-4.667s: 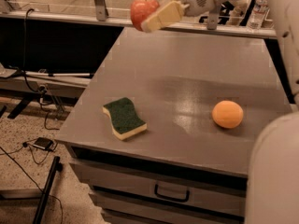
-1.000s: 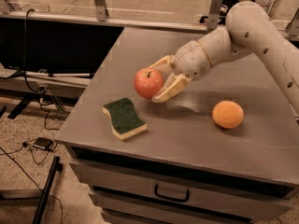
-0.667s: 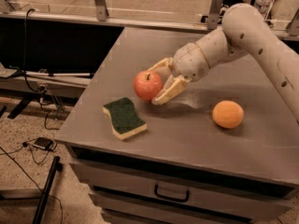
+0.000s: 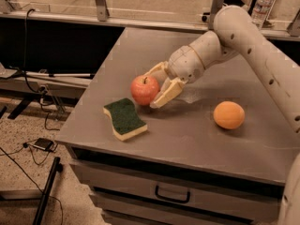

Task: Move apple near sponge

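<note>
One camera only: I look down from high at the front of the table [image 4: 187, 135], facing across it toward the far rail [image 4: 140, 21], near enough that the tabletop fills the view. My hand [image 4: 151, 89] sits mid-frame, opening at the apple [image 4: 143, 90].

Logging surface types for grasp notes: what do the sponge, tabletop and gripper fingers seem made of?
The sponge: pale yellow foam body, matte and porous-looking, under a dark green coarse scouring top. The tabletop: smooth grey, perhaps painted metal or laminate; it shows a faint sheen. The gripper, half open at the apple beside the sponge: cream fingers, likely matte plastic or rubber; unclear which.
</note>
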You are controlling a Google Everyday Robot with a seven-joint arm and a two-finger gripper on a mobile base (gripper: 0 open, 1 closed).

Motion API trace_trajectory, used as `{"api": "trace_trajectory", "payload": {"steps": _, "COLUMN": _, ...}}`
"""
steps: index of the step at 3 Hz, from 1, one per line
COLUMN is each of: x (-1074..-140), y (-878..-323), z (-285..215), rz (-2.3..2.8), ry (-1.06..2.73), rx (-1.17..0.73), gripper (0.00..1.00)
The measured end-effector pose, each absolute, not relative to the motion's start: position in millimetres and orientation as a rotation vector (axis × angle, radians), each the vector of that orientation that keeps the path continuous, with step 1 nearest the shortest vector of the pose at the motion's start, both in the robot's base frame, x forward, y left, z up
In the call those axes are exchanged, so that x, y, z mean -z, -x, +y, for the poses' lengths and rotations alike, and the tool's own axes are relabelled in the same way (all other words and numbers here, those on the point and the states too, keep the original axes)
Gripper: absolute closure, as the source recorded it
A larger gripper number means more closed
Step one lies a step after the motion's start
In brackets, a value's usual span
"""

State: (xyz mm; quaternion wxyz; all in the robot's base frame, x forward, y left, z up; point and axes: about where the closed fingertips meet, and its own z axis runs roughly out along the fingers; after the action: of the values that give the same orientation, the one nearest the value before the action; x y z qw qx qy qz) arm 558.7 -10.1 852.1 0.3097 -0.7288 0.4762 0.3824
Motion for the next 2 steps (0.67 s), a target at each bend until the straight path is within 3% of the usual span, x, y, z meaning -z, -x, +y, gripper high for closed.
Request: {"api": "trace_trajectory", "payload": {"steps": 2, "x": -850.5, "y": -560.8, "z": -4.2, "rz": 1.255, "ry": 1.923, "rx": -1.015, "gripper": 0.04}}
